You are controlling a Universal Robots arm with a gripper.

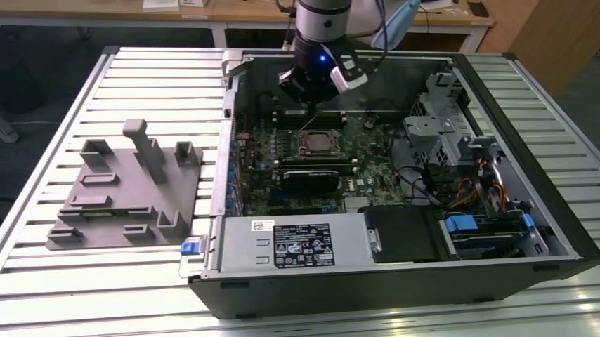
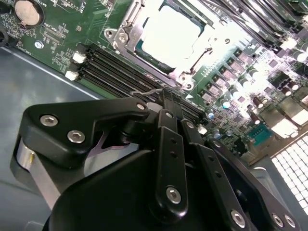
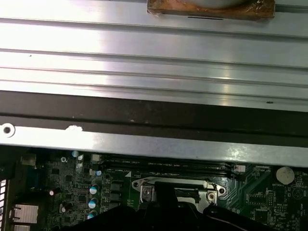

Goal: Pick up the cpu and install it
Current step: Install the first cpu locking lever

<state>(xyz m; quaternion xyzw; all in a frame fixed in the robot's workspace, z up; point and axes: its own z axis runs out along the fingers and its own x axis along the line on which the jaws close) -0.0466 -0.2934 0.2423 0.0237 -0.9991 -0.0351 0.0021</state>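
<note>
black linkages of the gripper (image 2: 166, 103) sit closest in the second wrist view, its fingers drawn together with nothing between them, tips just above the memory slots (image 2: 120, 72) beside the socket (image 2: 166, 41). the cpu (image 2: 169, 32) lies seated in that socket, silvery top up, the metal frame around it. in the exterior view the gripper (image 1: 310, 105) hangs over the motherboard (image 1: 319, 165) inside the open computer case (image 1: 394, 281), near the case's far wall, and the cpu (image 1: 319, 145) is just below it. a grey fixture (image 1: 126, 189) rests on the slatted table (image 1: 56, 295) toward the exterior view's left.
</note>
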